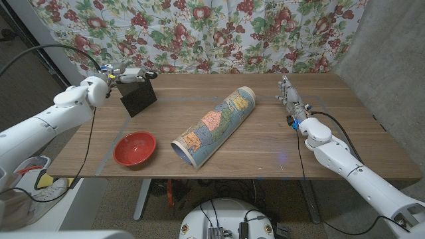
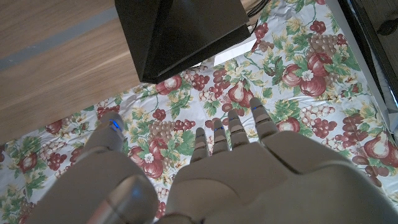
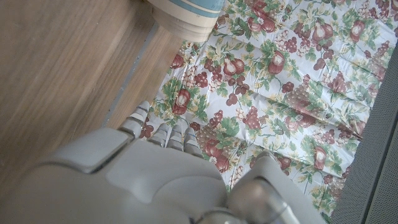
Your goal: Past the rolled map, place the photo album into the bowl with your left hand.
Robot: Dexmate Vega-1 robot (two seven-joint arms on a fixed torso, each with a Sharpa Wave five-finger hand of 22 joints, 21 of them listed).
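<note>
Wooden counter up front, floral curtain hung behind it.

Nearest the front edge, on the robot's left: red bowl, upright, nothing in it. Just beside it toward the middle, and running diagonally away to the far side: rolled map, lying on its side, apart from the bowl.

Farther back on the right: right hand, held up above the counter, fingers straight and pointing away, holding nothing. Well apart from the map in the head view; seen in the right wrist view with the map's far end beyond the fingertips.

Farthest back on the left: black photo album, tilted, its lower corner at the counter, beyond the bowl and on the bowl's side of the map. Right over its top edge: left hand. In the left wrist view, fingers stretched out and spread, curtain showing between them and the album, nothing clasped. So: unclenched and empty, poised at the album; whether touching it cannot be told.

Judged from this: hardly begun. Album not yet gripped, not yet lifted, bowl unfilled. Left to do: closing the left hand on the album, carrying it nearer along the map's side, setting it down into the bowl, letting go.
</note>
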